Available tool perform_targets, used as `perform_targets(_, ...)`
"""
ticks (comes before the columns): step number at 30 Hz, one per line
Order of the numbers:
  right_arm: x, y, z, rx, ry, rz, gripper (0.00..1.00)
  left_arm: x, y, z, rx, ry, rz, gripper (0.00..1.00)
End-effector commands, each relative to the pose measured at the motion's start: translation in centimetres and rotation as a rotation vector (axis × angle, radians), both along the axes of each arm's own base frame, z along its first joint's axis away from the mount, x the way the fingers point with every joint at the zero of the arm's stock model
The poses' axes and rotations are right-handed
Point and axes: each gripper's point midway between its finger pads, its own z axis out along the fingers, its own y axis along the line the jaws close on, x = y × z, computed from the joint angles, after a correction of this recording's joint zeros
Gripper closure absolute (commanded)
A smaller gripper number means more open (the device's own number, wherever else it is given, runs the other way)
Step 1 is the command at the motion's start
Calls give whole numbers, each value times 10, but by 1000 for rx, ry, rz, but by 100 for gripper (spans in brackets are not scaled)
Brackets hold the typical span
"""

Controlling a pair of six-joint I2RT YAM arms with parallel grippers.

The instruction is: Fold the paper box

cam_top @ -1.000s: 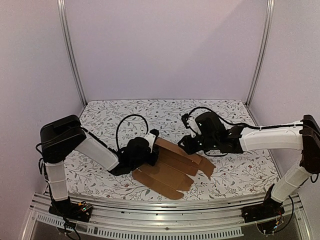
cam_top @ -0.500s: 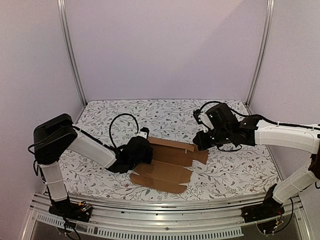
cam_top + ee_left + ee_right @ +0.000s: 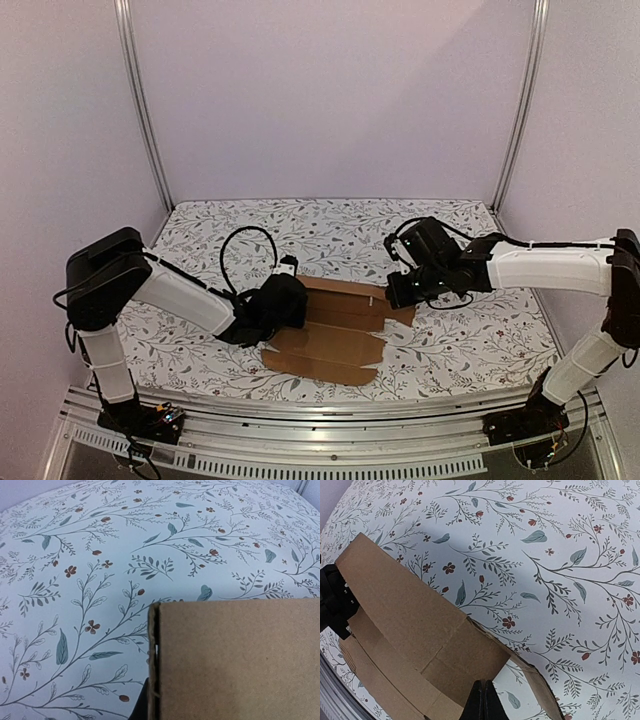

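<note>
paper box (image 3: 335, 335) is lying open and mostly flat on the tabletop (image 3: 470, 350), running sideways. left gripper (image 3: 285, 302) is sitting at its left end, jaws closed and seeming to be pinching the edge. right gripper (image 3: 402, 290) is just above the right end, jaws closed tight.

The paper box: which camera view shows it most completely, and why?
The top external view: nearly the whole flat paper box shows. The left wrist view shows only one corner; the right wrist view shows several panels, cut off by the frame.
</note>
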Motion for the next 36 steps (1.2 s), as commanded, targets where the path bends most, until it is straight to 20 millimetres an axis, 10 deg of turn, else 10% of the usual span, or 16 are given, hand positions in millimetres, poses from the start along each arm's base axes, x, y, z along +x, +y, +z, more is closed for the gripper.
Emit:
perform_targets(1, 12, 9, 1, 38, -1, -17, 100, -9, -3, 1, 3, 24, -12, 100)
perform_targets(14, 17, 36, -16, 169, 43, -21, 100, -18, -14, -3, -66, 108, -40, 100)
perform_targets(36, 26, 49, 48, 458, -158, -137, 100, -47, -37, -10, -274, 323, -66, 100)
